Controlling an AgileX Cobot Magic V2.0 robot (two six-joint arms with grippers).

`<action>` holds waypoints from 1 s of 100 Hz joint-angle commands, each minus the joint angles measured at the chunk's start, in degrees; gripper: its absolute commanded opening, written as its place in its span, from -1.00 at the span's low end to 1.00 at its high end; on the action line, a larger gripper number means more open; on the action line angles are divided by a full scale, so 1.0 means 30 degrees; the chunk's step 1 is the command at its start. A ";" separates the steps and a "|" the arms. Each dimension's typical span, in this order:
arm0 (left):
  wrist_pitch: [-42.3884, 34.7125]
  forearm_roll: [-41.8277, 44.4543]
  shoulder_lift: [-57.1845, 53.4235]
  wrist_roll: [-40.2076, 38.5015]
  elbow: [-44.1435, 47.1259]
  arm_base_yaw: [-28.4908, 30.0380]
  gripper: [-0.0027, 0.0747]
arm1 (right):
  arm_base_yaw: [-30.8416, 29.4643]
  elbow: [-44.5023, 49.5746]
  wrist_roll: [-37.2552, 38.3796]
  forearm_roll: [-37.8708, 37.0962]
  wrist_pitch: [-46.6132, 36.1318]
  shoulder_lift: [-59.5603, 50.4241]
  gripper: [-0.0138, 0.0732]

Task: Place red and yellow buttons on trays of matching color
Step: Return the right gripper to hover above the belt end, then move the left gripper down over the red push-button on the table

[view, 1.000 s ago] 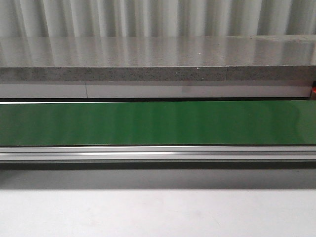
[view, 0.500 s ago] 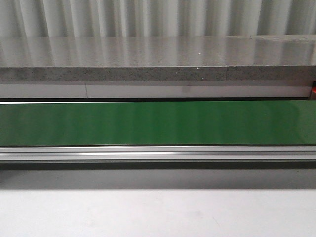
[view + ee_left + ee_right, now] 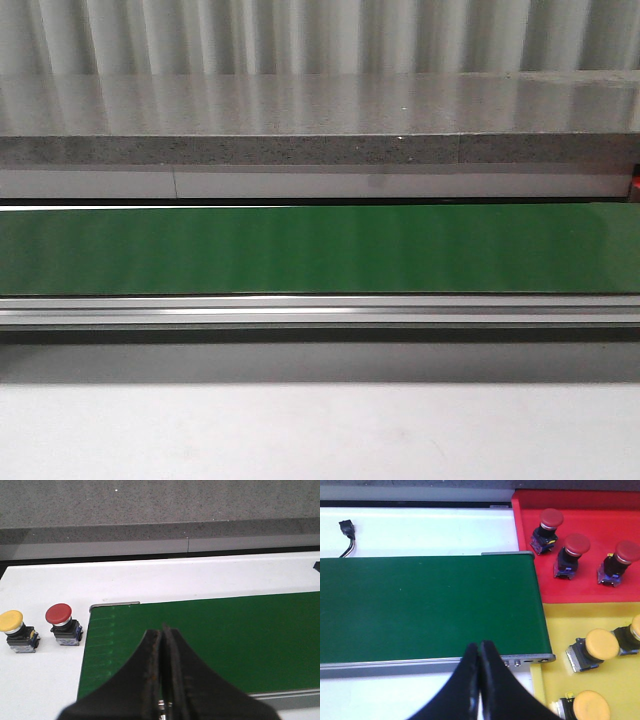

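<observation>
1. Buttons awaiting sorting: a yellow mushroom-head push button and a red mushroom-head push button stand upright on the white tabletop, side by side but apart, just off one end of the green conveyor belt.
2. Buttons already sorted, at the belt's other end: three red mushroom-head buttons rest tilted inside the red plastic tray; three yellow mushroom-head buttons lie inside the yellow plastic tray, which adjoins the red tray.
3. Left gripper: black fingers clenched together with nothing between them, hovering over the green belt near the two unsorted buttons.
4. Right gripper: black fingers likewise pressed together and empty, hovering at the belt's metal side rail, near the trays.
5. Small black connector on a cable lies on the white tabletop beyond the belt, well apart from the trays.
6. Front view: the green belt spans the frame with a grey speckled stone ledge behind it; neither buttons nor grippers appear there, only a sliver of the red tray at the right edge.
</observation>
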 commanded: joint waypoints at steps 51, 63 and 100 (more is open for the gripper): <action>-0.2018 -0.1180 0.0212 -0.0523 -0.0519 0.0046 0.73 | 0.0030 -0.0543 -0.0187 -0.0278 -0.1047 -0.0062 -0.84; -0.3639 -0.1145 0.1171 -0.2490 -0.0519 0.0619 0.71 | 0.0030 -0.0543 -0.0187 -0.0278 -0.1047 -0.0062 -0.84; -0.3720 -0.1181 0.9045 -0.5008 -0.4334 0.4044 0.58 | 0.0030 -0.0543 -0.0187 -0.0278 -0.1047 -0.0062 -0.84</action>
